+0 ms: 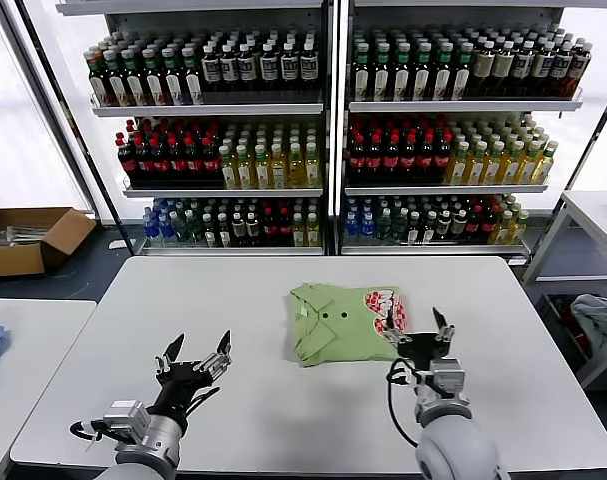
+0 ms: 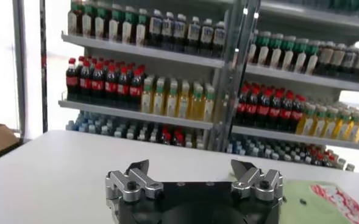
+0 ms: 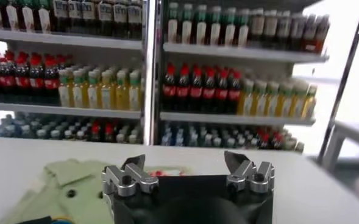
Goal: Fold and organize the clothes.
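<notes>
We see the polo shirt (image 1: 346,320) already lying as a compact folded rectangle on the white counter (image 1: 233,300), a little right of centre and toward the far half, with its collar and buttons facing up and the red-and-white print (image 1: 385,310) on its right side. We judge it sits there because the folding is largely done and what remains is tidying or moving it (the edges look fairly square, though the near left corner flares slightly).

Our left end effector (image 1: 196,360) hovers over the near left part of the counter, well apart from the shirt, its two fingers spread and holding nothing; the left wrist view shows the same open gap (image 2: 194,176) with only bare counter ahead and the shirt's edge off to one side. Our right end effector (image 1: 428,337) is poised just beside the shirt's near right corner, fingers likewise spread and empty, pointing toward the far shelves (image 1: 328,100) of bottles. Both forearms reach forward from the near edge at a low angle, wrists roughly level, and we read this as a resting or ready pose rather than a grasp
</notes>
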Robot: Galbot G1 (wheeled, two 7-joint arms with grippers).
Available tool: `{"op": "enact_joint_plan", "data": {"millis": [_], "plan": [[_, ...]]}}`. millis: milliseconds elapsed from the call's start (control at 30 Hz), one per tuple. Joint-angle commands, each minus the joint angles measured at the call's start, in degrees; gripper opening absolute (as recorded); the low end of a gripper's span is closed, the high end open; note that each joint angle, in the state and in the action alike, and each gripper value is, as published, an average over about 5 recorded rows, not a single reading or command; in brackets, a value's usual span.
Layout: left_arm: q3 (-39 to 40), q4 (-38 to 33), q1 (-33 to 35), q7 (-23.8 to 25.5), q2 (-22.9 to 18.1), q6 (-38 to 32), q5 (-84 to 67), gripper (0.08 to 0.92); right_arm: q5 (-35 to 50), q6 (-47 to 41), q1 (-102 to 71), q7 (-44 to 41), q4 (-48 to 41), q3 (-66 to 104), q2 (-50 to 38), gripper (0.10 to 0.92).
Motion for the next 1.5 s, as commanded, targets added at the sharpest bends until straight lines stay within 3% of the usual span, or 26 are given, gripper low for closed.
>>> {"op": "enact_joint_plan", "data": {"millis": [33, 433, 1500], "plan": [[-0.20, -0.49, 0.08, 0.03, -1.41, -5.11, 1.95, 0.823, -5.52, 8.82, -9.51, -3.55, 2.34, 14.33, -5.93, 0.823], [-1.00, 1.20, 0.57, 0.60, -1.39, -7.24, 4.49, 0.823, -2.16, 8.96, -10.80, -1.92, 2.60, 15.73, -2.54, 0.823], [-0.79, 1.58, 0.59, 3.02, -2.16, -8.40, 10.30, 0.823, -5.52, 9.93, -11.14, -4.18, 2.33, 12.32, -1.72, 0.823]]}}
